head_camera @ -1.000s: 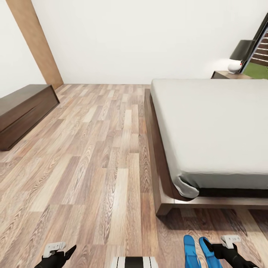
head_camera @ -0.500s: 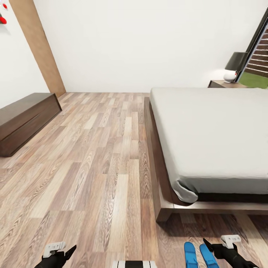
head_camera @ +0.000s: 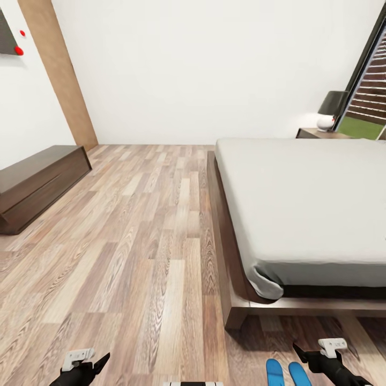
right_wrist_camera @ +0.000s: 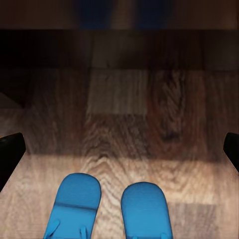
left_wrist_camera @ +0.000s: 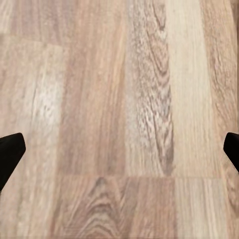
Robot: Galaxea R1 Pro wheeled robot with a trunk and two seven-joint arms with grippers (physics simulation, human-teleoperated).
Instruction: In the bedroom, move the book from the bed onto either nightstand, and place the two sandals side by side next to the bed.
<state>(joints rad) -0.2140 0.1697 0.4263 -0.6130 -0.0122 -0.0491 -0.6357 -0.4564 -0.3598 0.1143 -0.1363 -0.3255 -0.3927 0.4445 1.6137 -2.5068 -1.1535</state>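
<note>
Two blue sandals (head_camera: 274, 373) (head_camera: 298, 375) lie side by side on the wood floor just off the bed's near corner, at the bottom edge of the head view. Their rounded ends (right_wrist_camera: 74, 199) (right_wrist_camera: 146, 206) point at the bed's dark base. My right gripper (right_wrist_camera: 119, 149) hangs open just above them, nothing between its fingers; in the head view it (head_camera: 310, 358) is beside the right sandal. My left gripper (head_camera: 96, 363) (left_wrist_camera: 119, 149) is open over bare floor. The bed (head_camera: 305, 203) has a smooth off-white mattress. A nightstand (head_camera: 316, 133) stands at its far side. The book is out of view.
A long low dark-brown cabinet (head_camera: 37, 182) runs along the left wall. A tall wooden panel (head_camera: 59, 75) leans up the far left corner. A dark-shaded lamp (head_camera: 332, 104) stands on the nightstand beside the dark-framed window (head_camera: 370, 91). Open plank floor (head_camera: 145, 241) stretches between cabinet and bed.
The whole head view has shifted: the camera has tilted upward, so bed, floor and sandals sit lower in the picture. Both grippers hold the same pose.
</note>
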